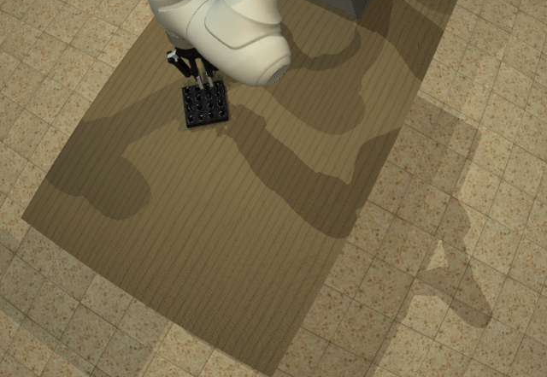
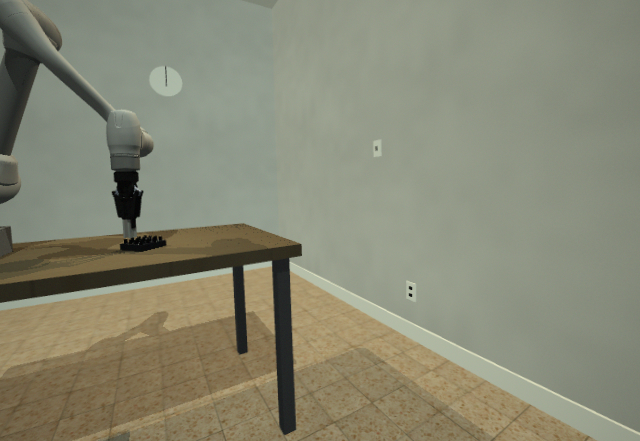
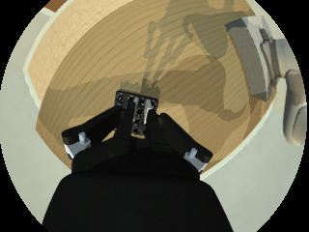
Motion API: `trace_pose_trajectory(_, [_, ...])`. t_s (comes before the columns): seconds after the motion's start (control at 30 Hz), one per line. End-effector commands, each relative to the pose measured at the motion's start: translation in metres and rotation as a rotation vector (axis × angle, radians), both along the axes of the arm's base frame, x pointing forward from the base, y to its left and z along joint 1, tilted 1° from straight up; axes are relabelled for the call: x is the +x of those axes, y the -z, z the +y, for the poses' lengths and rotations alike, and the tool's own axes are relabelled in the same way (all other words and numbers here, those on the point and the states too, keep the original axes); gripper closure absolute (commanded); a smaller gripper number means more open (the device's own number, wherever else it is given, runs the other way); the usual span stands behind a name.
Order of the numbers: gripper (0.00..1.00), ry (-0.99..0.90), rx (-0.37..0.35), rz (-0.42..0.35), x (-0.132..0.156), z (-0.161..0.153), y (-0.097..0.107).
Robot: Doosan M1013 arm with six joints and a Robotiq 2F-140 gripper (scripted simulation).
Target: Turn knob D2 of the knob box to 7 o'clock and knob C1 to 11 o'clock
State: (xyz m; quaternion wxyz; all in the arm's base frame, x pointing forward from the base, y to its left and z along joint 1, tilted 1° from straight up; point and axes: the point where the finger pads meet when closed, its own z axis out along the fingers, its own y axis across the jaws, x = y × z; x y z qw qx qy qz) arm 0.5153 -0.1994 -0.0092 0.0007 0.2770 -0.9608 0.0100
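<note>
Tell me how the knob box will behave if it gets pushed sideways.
The knob box looks low and flat, so it probably won't tip; a shove would more likely slide it across the table. It appears rigid. Small beside the gripper, it is likely light, so twisting a knob might drag it round.
</note>
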Motion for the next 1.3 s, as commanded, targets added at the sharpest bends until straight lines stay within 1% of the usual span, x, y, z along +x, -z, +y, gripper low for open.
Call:
trace_pose_trajectory(0.0, [0.88, -0.003, -0.002, 0.002, 0.0, 0.001, 0.002])
trace_pose_trajectory(0.3, [0.88, -0.003, -0.002, 0.002, 0.0, 0.001, 0.003])
trace_pose_trajectory(0.9, [0.88, -0.003, -0.002, 0.002, 0.0, 0.001, 0.015])
trace_pose_trajectory(1.27, [0.88, -0.003, -0.002, 0.002, 0.0, 0.001, 0.016])
